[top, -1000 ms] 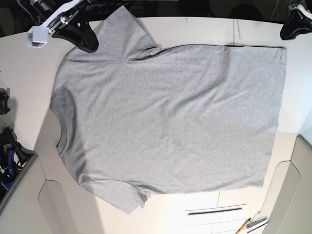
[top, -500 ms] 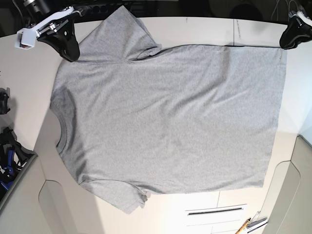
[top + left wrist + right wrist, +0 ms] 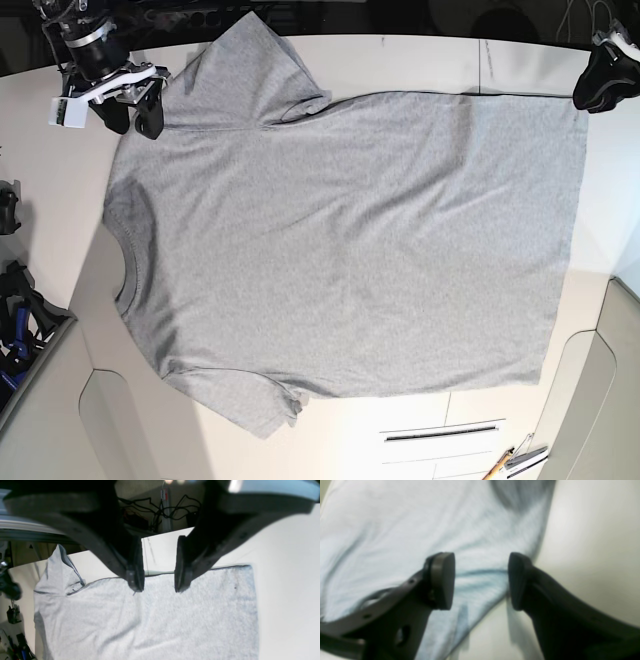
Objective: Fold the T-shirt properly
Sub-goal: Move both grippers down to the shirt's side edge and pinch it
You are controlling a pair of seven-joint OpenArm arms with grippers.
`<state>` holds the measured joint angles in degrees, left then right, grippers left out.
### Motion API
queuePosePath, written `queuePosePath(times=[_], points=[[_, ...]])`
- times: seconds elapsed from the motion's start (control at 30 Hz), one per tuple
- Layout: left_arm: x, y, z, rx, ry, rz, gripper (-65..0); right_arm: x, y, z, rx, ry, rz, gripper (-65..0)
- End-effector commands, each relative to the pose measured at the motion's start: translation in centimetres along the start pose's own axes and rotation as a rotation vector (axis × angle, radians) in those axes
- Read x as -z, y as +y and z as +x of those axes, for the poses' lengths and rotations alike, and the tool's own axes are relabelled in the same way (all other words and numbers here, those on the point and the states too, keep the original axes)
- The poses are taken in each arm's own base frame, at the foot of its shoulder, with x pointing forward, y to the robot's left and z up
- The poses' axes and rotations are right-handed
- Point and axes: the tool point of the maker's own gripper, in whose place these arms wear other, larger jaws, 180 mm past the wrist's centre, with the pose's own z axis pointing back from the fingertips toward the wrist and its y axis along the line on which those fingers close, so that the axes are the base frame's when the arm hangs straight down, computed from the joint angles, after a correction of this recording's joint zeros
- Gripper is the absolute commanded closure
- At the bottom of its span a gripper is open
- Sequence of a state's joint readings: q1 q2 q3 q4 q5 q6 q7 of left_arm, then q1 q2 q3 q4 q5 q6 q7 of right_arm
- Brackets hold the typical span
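The heather-grey T-shirt (image 3: 340, 240) lies flat on the white table (image 3: 420, 60), neck to the left, hem to the right, plain side up; no lettering shows. My right gripper (image 3: 133, 120) is open over the far shoulder beside the upper sleeve. In the right wrist view it (image 3: 480, 580) straddles the shirt's edge (image 3: 470, 542) well above the cloth, holding nothing. My left gripper (image 3: 597, 92) hangs by the hem's far corner. In the left wrist view it (image 3: 157, 585) is open and empty, well above the shirt (image 3: 150, 620).
Black tools (image 3: 20, 310) sit at the table's left edge. A pen and small items (image 3: 515, 460) lie at the front right. Cables (image 3: 162, 512) run behind the table's far edge. A table seam (image 3: 147, 557) crosses the far side.
My right gripper has moved left and down toward the shirt's far shoulder and turned. The left gripper has barely moved. The shirt lies the same.
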<state>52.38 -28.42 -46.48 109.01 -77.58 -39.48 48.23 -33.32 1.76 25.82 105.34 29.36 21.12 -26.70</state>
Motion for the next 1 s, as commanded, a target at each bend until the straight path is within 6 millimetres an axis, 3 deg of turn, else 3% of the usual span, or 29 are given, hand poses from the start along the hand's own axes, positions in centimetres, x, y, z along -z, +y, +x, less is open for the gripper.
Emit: queuePosePath(times=[0.0,0.13,0.23,0.43,0.63,0.73,0.83,0.97], points=[[-0.3,-0.3,0.9,0.019,-0.02,-0.013,-23.9,0.2,-0.5,0.6,0.02,-0.025,-0.001,-33.4],[-0.3,-0.2,0.8,0.021,-0.017,-0.01,-23.9,1.0,-2.8,0.0,0.13,-0.031,-0.032,-33.4],[-0.3,-0.2,0.8,0.023,-0.016,-0.008,-23.9,0.6,-4.0,0.3,0.17,-0.056,-0.051,-33.2],[-0.2,-0.2,1.0,0.024,-0.022,-0.011,-23.9,1.2,-3.4,0.1,0.187,-0.052,-0.032,-33.2],[-0.1,-0.2,1.2,0.027,-0.028,-0.012,-23.9,3.8,-3.1,-3.2,0.257,0.044,-0.01,-33.2],[-0.1,-0.2,1.1,0.027,-0.025,-0.011,-23.9,4.0,-3.4,-3.9,0.278,0.059,-0.013,-32.4],[-0.1,-0.2,1.1,0.028,-0.024,-0.011,-23.9,3.8,-2.9,-4.0,0.265,0.059,0.016,-23.2],[-0.1,0.6,0.6,0.061,0.005,0.028,-23.9,3.8,-1.6,-3.7,0.22,0.052,0.09,-2.7]])
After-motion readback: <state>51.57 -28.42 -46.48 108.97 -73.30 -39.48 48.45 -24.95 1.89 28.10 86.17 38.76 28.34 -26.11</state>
